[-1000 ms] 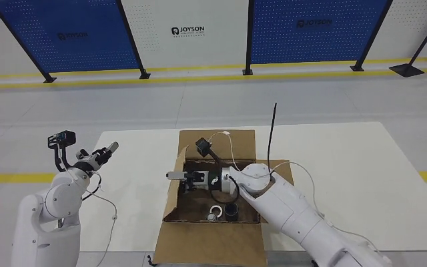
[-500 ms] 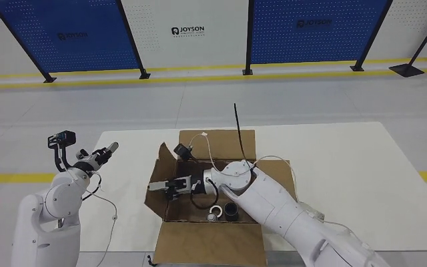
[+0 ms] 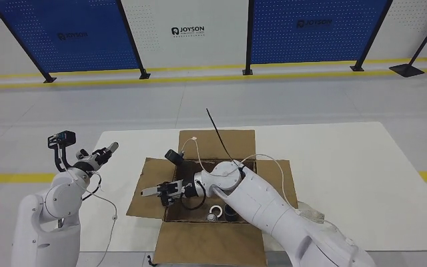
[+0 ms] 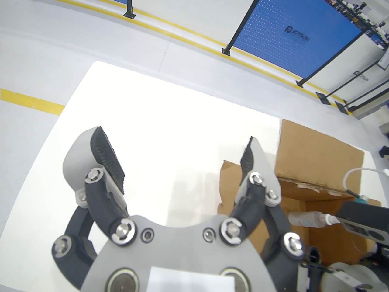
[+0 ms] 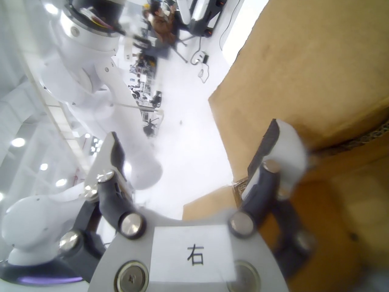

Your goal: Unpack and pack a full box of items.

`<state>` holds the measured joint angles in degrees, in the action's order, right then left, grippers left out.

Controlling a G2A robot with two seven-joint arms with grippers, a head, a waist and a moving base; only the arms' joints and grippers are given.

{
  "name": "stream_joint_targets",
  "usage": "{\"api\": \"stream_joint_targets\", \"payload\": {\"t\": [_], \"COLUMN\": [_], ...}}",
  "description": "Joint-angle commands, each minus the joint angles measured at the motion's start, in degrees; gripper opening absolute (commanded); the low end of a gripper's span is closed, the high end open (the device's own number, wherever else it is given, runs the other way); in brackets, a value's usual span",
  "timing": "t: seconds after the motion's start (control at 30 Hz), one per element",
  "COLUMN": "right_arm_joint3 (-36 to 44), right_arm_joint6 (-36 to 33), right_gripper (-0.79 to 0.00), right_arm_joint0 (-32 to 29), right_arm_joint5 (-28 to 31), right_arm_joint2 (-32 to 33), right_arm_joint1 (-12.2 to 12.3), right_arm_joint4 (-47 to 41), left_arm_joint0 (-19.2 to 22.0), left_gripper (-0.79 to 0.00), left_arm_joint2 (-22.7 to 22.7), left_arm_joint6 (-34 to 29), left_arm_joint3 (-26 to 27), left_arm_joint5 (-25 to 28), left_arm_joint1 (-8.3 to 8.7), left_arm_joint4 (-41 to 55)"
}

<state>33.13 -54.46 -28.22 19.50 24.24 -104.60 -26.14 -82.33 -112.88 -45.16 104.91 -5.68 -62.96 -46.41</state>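
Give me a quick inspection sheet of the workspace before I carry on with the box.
Surface: white table, with the box standing on it.
Job's things: cardboard box open, flaps folded outward; inside lie a white ring, a black cylinder and a white tube.
Clutter: nothing seen.
Grippers: right gripper open, at the side flap nearest the left arm, one finger apparently against the cardboard; left gripper open, holding nothing, above the table beside the box.
Cables: white cable loops over the right arm; thin black strap sticks up from it.
Surroundings: blue panels and a yellow floor line beyond the table.
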Motion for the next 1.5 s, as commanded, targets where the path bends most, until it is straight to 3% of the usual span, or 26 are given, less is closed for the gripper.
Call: {"api": "stream_joint_targets", "payload": {"t": [0.0, 0.23, 0.4, 0.53, 0.93, 1.23, 1.33, 1.47], "right_arm_joint3": [-0.83, -2.51, 0.18, 6.44, 6.85, 15.44, 21.37, 29.79], "right_arm_joint6": [-0.47, 1.38, 3.87, 5.25, 6.31, 24.24, 26.40, 27.68], "right_gripper": [0.000, 0.000, 0.000, 0.000, 0.000, 0.000, 0.000, 0.000], "right_arm_joint0": [0.35, 3.69, 6.23, 5.16, 4.93, 3.13, 0.48, -5.22], "right_arm_joint5": [0.67, 5.41, 5.61, 1.57, 1.88, -1.19, -6.25, -9.81], "right_arm_joint2": [0.49, 3.94, 6.93, 9.36, 9.21, 10.74, 11.87, 15.74], "right_arm_joint1": [-0.35, 0.87, 4.16, 7.23, 7.30, 11.32, 13.38, 16.09], "right_arm_joint4": [-0.28, 2.75, 9.98, 15.85, 17.04, 44.02, 53.49, 59.11], "left_arm_joint0": [0.00, 0.00, 0.00, 0.00, 0.00, 0.00, 0.00, 0.00], "left_gripper": [0.000, 0.000, 0.000, 0.000, 0.000, 0.000, 0.000, 0.000], "left_arm_joint2": [0.00, 0.00, 0.00, 0.00, 0.00, 0.00, 0.00, 0.00], "left_arm_joint6": [0.00, 0.00, 0.00, 0.00, 0.00, 0.00, 0.00, 0.00], "left_arm_joint3": [0.00, 0.00, 0.00, 0.00, 0.00, 0.00, 0.00, 0.00], "left_arm_joint5": [0.00, 0.00, 0.00, 0.00, 0.00, 0.00, 0.00, 0.00], "left_arm_joint1": [0.00, 0.00, 0.00, 0.00, 0.00, 0.00, 0.00, 0.00], "left_arm_joint4": [0.00, 0.00, 0.00, 0.00, 0.00, 0.00, 0.00, 0.00]}}
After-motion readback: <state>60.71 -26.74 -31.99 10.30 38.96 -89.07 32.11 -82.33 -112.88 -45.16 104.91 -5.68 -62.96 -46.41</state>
